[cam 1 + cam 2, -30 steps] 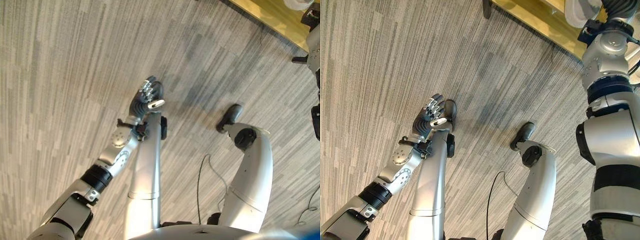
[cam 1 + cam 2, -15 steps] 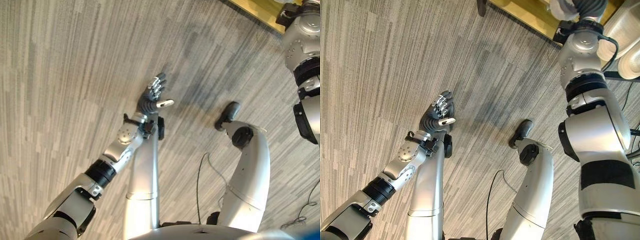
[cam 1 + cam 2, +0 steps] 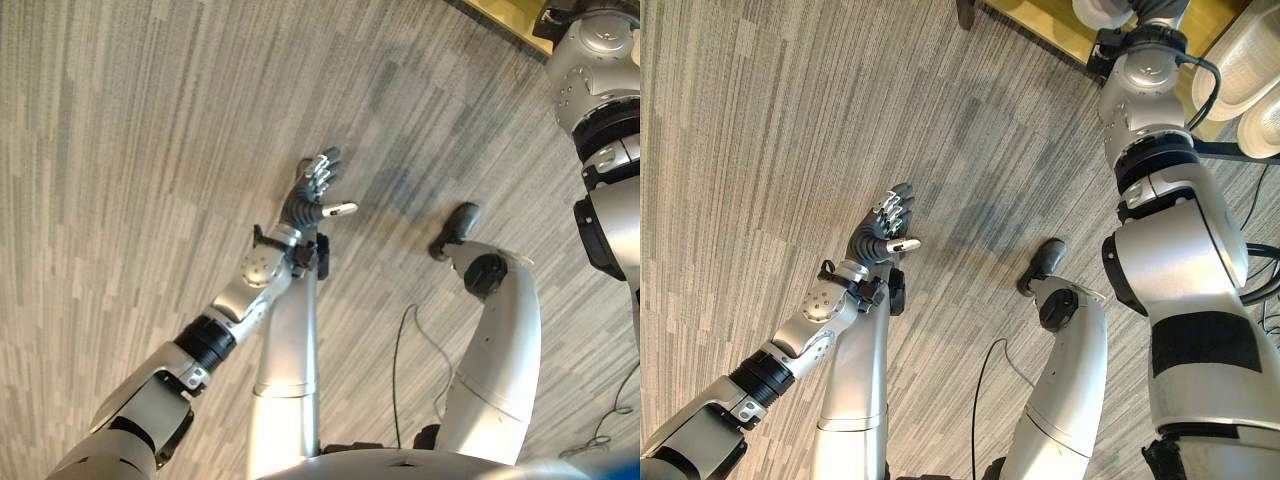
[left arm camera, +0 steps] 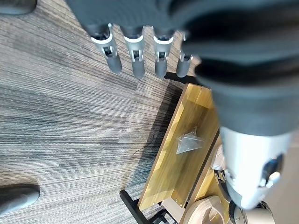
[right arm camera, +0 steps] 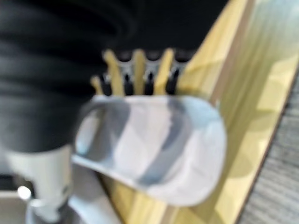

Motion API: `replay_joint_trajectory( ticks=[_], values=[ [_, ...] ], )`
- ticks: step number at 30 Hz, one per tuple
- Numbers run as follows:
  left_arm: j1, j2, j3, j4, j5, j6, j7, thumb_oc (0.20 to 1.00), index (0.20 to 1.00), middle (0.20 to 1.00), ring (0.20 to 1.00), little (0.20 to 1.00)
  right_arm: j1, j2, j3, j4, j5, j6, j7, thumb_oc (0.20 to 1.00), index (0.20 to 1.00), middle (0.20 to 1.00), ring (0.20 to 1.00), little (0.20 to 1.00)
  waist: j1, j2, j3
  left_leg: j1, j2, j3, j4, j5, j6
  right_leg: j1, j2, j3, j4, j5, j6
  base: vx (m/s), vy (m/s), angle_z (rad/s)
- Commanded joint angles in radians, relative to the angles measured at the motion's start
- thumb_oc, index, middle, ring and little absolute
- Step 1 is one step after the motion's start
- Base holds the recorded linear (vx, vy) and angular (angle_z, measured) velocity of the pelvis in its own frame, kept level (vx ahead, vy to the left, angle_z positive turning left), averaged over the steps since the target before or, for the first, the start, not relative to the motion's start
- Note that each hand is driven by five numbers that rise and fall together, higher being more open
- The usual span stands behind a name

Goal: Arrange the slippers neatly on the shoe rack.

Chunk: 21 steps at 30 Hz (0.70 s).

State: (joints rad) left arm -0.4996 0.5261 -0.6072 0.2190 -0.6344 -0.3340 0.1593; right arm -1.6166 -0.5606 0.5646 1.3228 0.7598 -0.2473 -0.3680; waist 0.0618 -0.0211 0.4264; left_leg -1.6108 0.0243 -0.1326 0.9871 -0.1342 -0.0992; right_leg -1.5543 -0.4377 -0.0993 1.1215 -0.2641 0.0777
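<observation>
A grey-and-white striped slipper [image 5: 149, 144] is in my right hand [image 5: 138, 65], fingers behind it and thumb under its edge, just above the wooden shoe rack [image 5: 261, 93]. In the right eye view that slipper [image 3: 1098, 12] shows at the top beside the raised right arm, over the rack [image 3: 1040, 28]. My left hand [image 3: 312, 193] hovers open above the carpet, holding nothing, its fingers [image 4: 135, 58] straight.
Two cream slippers [image 3: 1248, 58] [image 3: 1266, 125] lie at the far right on the rack. On the rack's lower shelf [image 4: 182, 177] lies a clear plastic scrap [image 4: 189, 142], and a beige slipper [image 4: 210, 215] sits near its end. Striped grey carpet [image 3: 150, 150] spreads to the left.
My right arm has swung to the left over the rack, carrying the slipper. The left hand has moved slightly to the right.
</observation>
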Motion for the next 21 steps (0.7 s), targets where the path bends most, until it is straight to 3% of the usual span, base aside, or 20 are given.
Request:
replay_joint_trajectory(
  ticks=[1,21],
  values=[
    [0.075,0.011,-0.025,-0.024,0.046,-0.025,0.003,1.0,1.0,1.0,1.0,1.0,-0.03,0.097,0.071,0.04,-0.025,-0.003,0.015,1.0,1.0,1.0,1.0,1.0,0.027,-0.002,-0.066,0.041,0.048,-0.116,-0.052,0.008,-0.09,-0.016,0.033,0.157,-0.042,0.008,0.116,0.0,0.0,0.0],
    [0.081,0.021,-0.045,-0.018,0.093,-0.022,0.02,1.0,1.0,1.0,1.0,1.0,-0.055,0.11,0.096,0.098,-0.075,0.015,-0.005,1.0,1.0,1.0,1.0,1.0,0.041,0.009,-0.07,0.041,0.045,-0.127,-0.036,0.002,-0.088,-0.016,0.028,0.155,-0.004,-0.021,0.115,0.0,0.0,0.0]
  ],
)
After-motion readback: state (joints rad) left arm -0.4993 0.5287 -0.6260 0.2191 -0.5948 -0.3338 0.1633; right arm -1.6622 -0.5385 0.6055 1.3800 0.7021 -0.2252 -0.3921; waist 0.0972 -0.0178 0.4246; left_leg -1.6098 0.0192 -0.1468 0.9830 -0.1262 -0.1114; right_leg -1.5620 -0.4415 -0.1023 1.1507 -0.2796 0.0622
